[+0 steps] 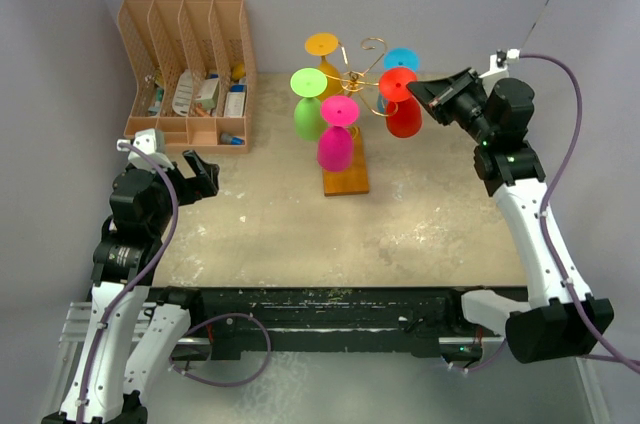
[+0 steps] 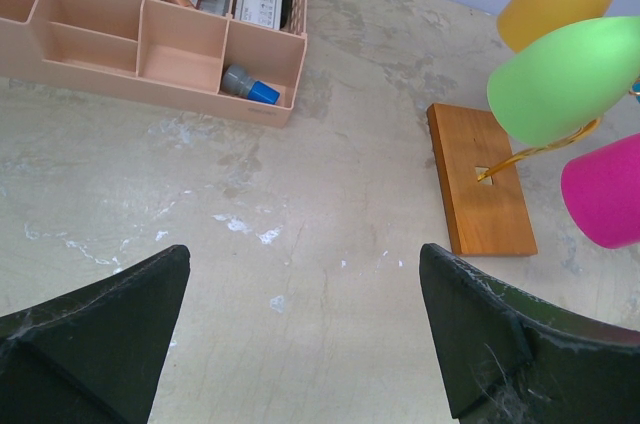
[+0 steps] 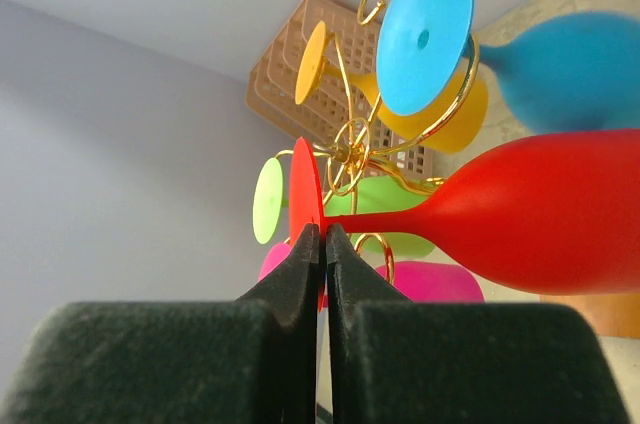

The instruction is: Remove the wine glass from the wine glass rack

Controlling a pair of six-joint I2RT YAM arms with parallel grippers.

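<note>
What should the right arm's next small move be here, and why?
Probably draw the red glass outward along its arm of the rack until the stem clears the wire. The right gripper looks shut on the rim of the glass's foot, and the stem appears to sit in the gold wire, so pulling it free seems the next step.

Bench [image 2: 300, 194]: beige, scuffed, white flecks. Peach file organizer [image 2: 150, 94] sits ahead-left of the left hand [image 2: 303, 249]. Wine glass rack [image 2: 490, 204] stands on its wooden base ahead-right, well apart from the organizer.
</note>
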